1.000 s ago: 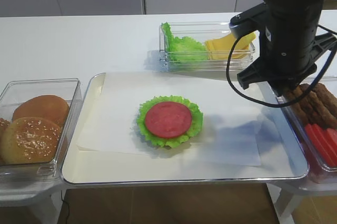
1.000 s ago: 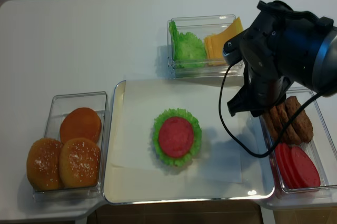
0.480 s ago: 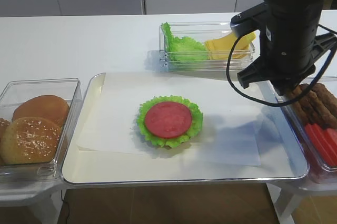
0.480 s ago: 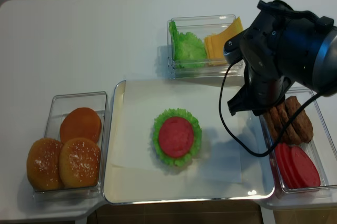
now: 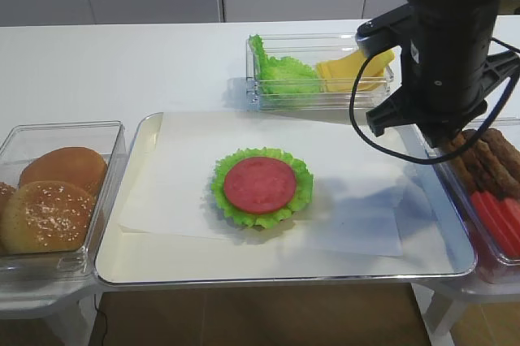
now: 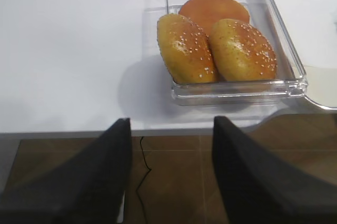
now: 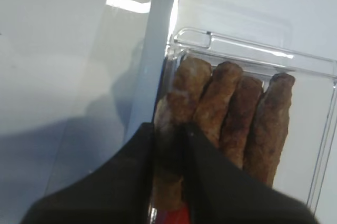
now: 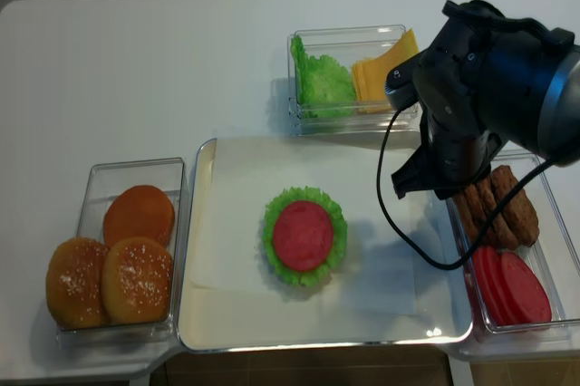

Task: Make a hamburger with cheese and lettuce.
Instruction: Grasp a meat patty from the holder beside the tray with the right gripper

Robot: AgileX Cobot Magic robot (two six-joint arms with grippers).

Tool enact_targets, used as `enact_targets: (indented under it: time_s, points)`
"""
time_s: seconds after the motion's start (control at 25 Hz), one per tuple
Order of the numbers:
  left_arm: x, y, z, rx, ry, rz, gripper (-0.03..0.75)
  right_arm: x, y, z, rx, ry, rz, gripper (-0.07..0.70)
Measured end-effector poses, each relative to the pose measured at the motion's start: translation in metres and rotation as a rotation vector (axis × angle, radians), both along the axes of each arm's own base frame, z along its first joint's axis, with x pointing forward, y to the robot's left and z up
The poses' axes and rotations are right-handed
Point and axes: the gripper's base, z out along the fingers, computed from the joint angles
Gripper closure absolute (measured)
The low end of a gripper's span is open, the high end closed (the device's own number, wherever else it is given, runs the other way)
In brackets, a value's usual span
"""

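Hamburger (image 5: 262, 188) mid-tray, lettuce under red slice, no patty yet. At its three o'clock, right fingers (image 7: 169, 145) just narrowed onto leftmost patty (image 7: 176, 103): pickup begun. Left fingers (image 6: 168, 182) wide, empty.

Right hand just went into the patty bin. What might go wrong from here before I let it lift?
1. The right hand is shut on the leftmost patty, which leans against three more patties; a neighbour may drag out with it.
2. That patty sits against the bin wall, so lifting might catch the bin.
3. The hamburger carries only a red slice; cheese remains in its container, so the patty may cover a stack lacking cheese.
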Motion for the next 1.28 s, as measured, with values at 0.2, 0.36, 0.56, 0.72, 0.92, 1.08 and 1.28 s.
enact_targets:
  time_s: [0.2, 0.36, 0.56, 0.72, 0.92, 1.08, 1.28]
  points:
    - [0.000, 0.000, 0.000, 0.000, 0.000, 0.000, 0.346, -0.002, -0.001, 0.005, 0.014, -0.008, -0.008, 0.507]
    - [0.000, 0.000, 0.000, 0.000, 0.000, 0.000, 0.346, -0.006, -0.002, 0.012, 0.034, -0.025, -0.025, 0.510]
    - [0.000, 0.000, 0.000, 0.000, 0.000, 0.000, 0.346, -0.010, -0.004, 0.021, 0.057, -0.047, -0.032, 0.510]
    - [0.000, 0.000, 0.000, 0.000, 0.000, 0.000, 0.346, -0.014, -0.006, 0.031, 0.074, -0.069, -0.036, 0.510]
    - [0.000, 0.000, 0.000, 0.000, 0.000, 0.000, 0.346, -0.022, -0.010, 0.044, 0.092, -0.096, -0.044, 0.510]
    - [0.000, 0.000, 0.000, 0.000, 0.000, 0.000, 0.346, -0.030, -0.015, 0.059, 0.118, -0.135, -0.047, 0.510]
    - [0.000, 0.000, 0.000, 0.000, 0.000, 0.000, 0.346, -0.039, -0.020, 0.073, 0.147, -0.172, -0.051, 0.510]
